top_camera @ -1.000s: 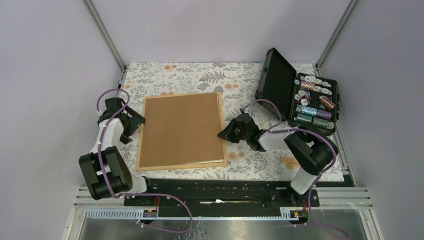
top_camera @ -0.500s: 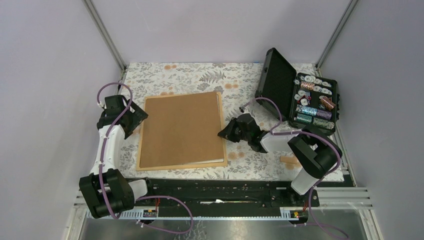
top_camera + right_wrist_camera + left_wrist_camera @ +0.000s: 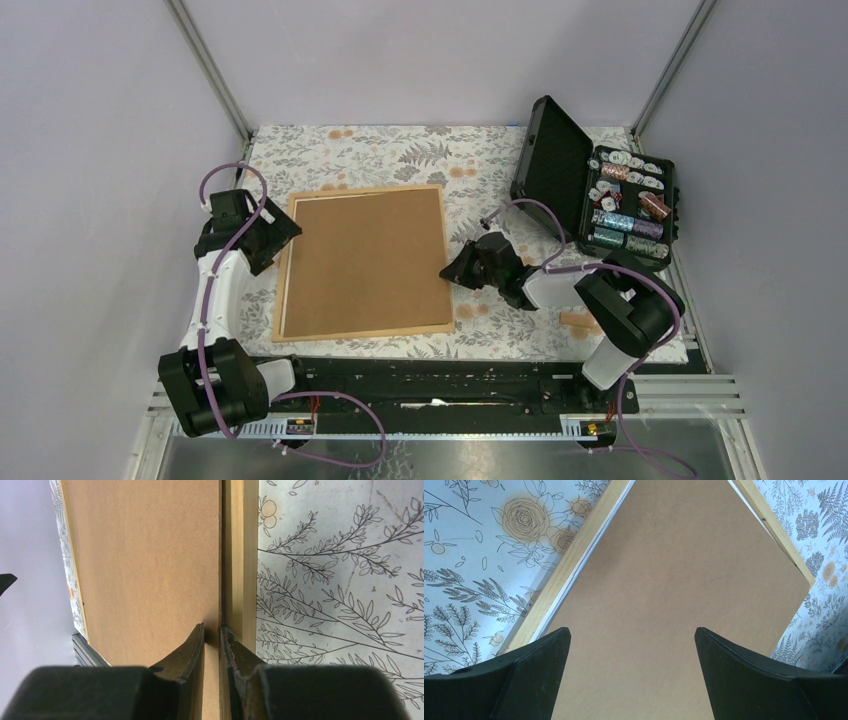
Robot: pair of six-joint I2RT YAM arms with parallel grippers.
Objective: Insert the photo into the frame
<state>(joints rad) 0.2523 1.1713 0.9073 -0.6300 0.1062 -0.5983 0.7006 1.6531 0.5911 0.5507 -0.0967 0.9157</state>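
A light-wood frame (image 3: 283,265) lies flat on the left half of the flower-printed table (image 3: 400,155), with a plain brown backing board (image 3: 362,260) resting inside its moulding. 2 robot arms flank it.

The left gripper (image 3: 268,240) sits at the frame's left rail. Its 2 black fingers (image 3: 536,675) are spread wide above the board, well apart from each other and holding nothing.

The right gripper (image 3: 452,270) is low at the frame's right rail. Its fingers (image 3: 192,645) are drawn almost together with only a slim gap, and their tips are set right at the seam between the board's edge and the wooden moulding. Whether they pinch anything there cannot be told.

The photo itself is hidden from where I stand. A thin white sliver (image 3: 574,577) runs along the inside of the left rail under the board, and I cannot tell what sheet it belongs to.

At the table's far right an open black case (image 3: 545,165) stands with its lid raised. Rows of poker chips (image 3: 625,205) fill its tray. A small piece of pale wood (image 3: 578,320) lies near the right arm's base.
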